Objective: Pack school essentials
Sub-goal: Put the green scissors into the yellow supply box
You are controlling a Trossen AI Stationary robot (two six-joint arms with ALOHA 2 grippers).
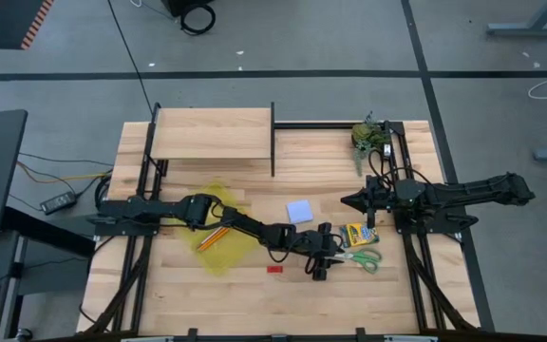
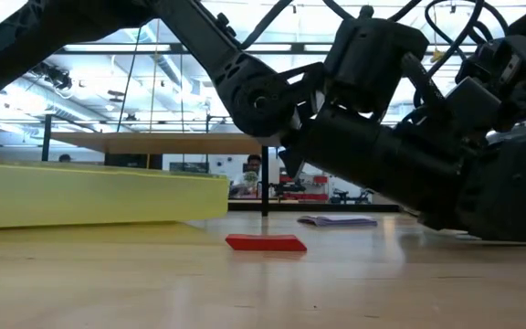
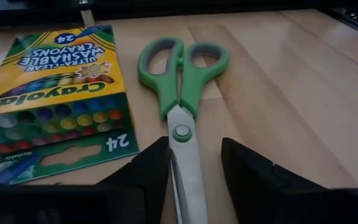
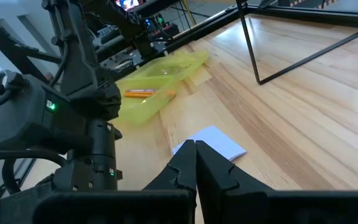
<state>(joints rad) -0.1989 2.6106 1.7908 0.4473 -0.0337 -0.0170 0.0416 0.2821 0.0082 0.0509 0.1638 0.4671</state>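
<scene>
Green-handled scissors [image 3: 182,81] lie flat on the wooden table [image 1: 188,294], shut, next to the yellow-green crayon box [image 3: 55,93]. My left gripper [image 3: 194,143] is open, one finger on each side of the scissors' blades [image 3: 188,177] near the pivot. It also shows in the high view [image 1: 330,253]. My right gripper [image 4: 196,146] is shut and empty above the table, near the pale blue note pad [image 4: 213,142]. The orange pencils [image 4: 143,93] lie in the yellow pouch [image 1: 221,233]. The tiny red eraser [image 2: 265,242] lies flat on the table.
A raised wooden shelf [image 1: 212,133] on a black frame stands at the far left. A dark green leafy clump [image 1: 368,138] sits at the far right corner. Bare table [image 1: 207,304] lies along the near edge.
</scene>
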